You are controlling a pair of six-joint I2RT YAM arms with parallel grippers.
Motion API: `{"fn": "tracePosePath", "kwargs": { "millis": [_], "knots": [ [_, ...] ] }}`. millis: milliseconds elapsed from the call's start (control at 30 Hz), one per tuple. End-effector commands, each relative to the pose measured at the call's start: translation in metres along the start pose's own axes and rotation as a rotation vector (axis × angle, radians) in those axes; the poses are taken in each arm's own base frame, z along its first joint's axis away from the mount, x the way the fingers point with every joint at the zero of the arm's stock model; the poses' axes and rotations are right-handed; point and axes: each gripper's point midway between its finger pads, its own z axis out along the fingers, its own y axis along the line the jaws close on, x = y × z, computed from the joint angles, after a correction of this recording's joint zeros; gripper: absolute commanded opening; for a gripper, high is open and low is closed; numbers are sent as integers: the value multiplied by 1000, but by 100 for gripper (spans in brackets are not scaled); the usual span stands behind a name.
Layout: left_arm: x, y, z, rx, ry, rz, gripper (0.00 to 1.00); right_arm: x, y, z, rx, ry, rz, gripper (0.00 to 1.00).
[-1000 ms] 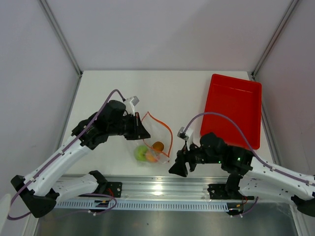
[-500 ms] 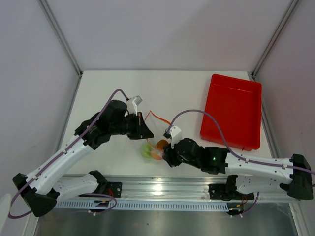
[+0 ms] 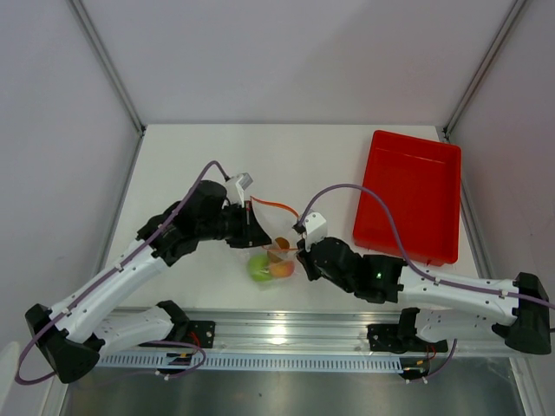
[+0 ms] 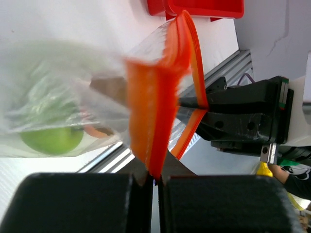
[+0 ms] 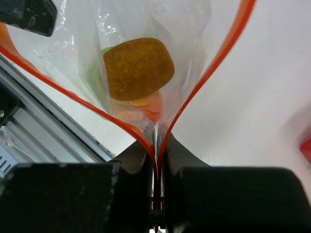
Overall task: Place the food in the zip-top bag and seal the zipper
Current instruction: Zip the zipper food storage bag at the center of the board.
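The left gripper is closed tight on one end of the zipper. The right gripper is pinched on the opposite end, where the two orange-red strips meet just in front of its fingers. The zip-top bag is stretched between the two grippers, and its body sags toward the table below them. Ahead of the right fingers the strips spread apart like a V, so the mouth is not yet sealed in the middle. All the food is inside: the brown lump is straight ahead of the right gripper, the peach-like fruit is nearer to it and lower, and the green apple is at the bottom, left of the left gripper's fingers. I judge that both ends are held to keep the strips taut and lined up, so that one gripper can slide along and press them shut. The red tray is well apart, beyond the right gripper.
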Motion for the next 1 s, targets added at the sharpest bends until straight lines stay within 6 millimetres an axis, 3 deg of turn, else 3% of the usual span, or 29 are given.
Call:
{"fn": "tracePosePath", "kwargs": {
  "millis": [0,167,233,267,300,400,533,600,667,700,833,967],
  "knots": [
    [-8,5,-7,-28,-61,63,1,-30,-6,-5,12,-74,8,0],
    [-19,6,-13,-50,-120,91,1,-35,-2,-12,-36,-80,-15,0],
    [-23,5,-14,-54,-134,98,8,-40,0,-16,-55,-91,-28,0],
    [-25,6,-15,-62,-143,106,15,-44,-1,-21,-58,-103,-32,0],
    [-26,8,-15,-74,-146,109,35,-47,-2,-23,-58,-110,-39,0],
    [-33,13,-21,-116,-183,123,67,-61,-4,-36,-68,-121,-85,0],
    [-45,15,-41,-146,-287,151,82,-76,-11,-59,-79,-109,-139,0],
    [-56,-1,-61,-69,-393,199,87,-84,-9,-67,-124,-106,-154,0],
    [-61,-19,-70,33,-468,262,89,-77,-6,-71,-178,-53,-163,0],
    [-64,-32,-86,96,-527,292,91,-72,-10,-69,-184,-22,-162,0],
    [-61,-67,-105,279,-593,452,92,-57,-5,-68,-261,54,-152,0],
    [-42,-107,-114,485,-538,726,94,-41,14,-75,-391,123,-153,0]
  ]
}}
